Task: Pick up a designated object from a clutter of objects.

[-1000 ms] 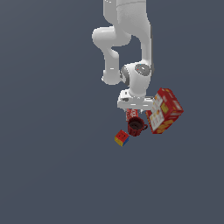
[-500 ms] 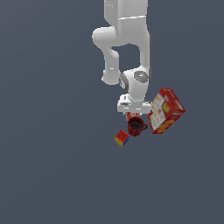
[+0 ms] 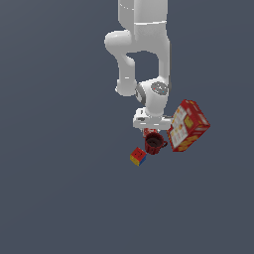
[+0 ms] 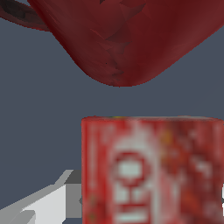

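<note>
The small red package is sitting right under the arm's fingers, just beside the dark red mug, though I cannot tell whether the fingers are spread or pinching it. The big red-and-yellow box is leaning close on the exterior view's right, while the multicoloured cube is lying slightly apart, with bare grey tabletop stretching all around.

The floor is one flat sheet of dark blue-grey – plain and smooth all over. It fills everything behind and around, with no marks or lines on it. The light is soft and even.
</note>
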`<state>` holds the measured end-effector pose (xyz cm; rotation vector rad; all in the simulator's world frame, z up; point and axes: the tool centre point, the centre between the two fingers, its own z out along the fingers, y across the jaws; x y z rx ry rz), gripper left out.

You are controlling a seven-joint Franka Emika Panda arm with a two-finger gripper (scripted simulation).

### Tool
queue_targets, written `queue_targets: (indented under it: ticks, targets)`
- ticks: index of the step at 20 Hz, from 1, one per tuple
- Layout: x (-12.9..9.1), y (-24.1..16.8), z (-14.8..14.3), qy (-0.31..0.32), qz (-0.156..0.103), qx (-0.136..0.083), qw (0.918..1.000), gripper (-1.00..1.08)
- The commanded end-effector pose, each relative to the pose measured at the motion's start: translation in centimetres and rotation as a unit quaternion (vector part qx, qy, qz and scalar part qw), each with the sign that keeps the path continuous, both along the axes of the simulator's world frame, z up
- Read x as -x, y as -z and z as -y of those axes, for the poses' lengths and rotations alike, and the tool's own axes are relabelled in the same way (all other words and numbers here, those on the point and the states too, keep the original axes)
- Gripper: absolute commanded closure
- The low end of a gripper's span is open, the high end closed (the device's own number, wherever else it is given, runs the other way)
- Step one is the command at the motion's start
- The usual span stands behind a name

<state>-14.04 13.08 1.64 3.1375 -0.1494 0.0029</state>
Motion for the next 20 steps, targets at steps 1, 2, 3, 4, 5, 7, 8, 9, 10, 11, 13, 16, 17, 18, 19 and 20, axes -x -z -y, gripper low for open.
queue_targets:
  ticks: [1, 2, 3, 4, 5, 7, 8, 9, 10, 11, 13, 16, 17, 18, 19, 20]
  targets:
    - [0.1, 0.1, -0.1, -0.001, -0.001, 0.0, 1.0, 1.08]
    - [0.1, 0.1, -0.1, -0.001, -0.001, 0.0, 1.0, 1.08]
    - [0.1, 0.1, -0.1, -0.001, -0.001, 0.0, 1.0, 1.08]
    - [0.1, 0.1, -0.1, -0.001, -0.001, 0.0, 1.0, 1.08]
    - [0.1, 0.1, -0.1, -0.001, -0.001, 0.0, 1.0, 1.08]
    - [0.0, 0.0, 0.0, 0.0, 0.0, 0.0, 1.0, 1.08]
    - [0.0, -0.1, 0.0, 0.0, 0.0, 0.0, 1.0, 1.08]
    - [0.0, -0.2, 0.1, 0.0, 0.0, 0.0, 1.0, 1.08]
    - [0.0, -0.3, 0.2, 0.0, 0.0, 0.0, 1.0, 1.08]
    - [-0.1, -0.4, 0.4, 0.0, 0.0, 0.0, 1.0, 1.08]
    - [-0.1, -0.9, 0.8, 0.0, 0.0, 0.0, 1.0, 1.08]
    - [-0.3, -1.9, 1.6, 0.0, 0.0, 0.0, 1.0, 1.08]
    - [-0.3, -2.2, 1.9, 0.0, 0.0, 0.0, 1.0, 1.08]
    - [-0.4, -2.7, 2.3, 0.0, 0.0, 0.0, 1.0, 1.08]
    - [-0.5, -3.1, 2.7, -0.001, 0.0, 0.0, 1.0, 1.08]
    - [-0.5, -3.6, 3.1, -0.001, 0.0, 0.0, 1.0, 1.08]
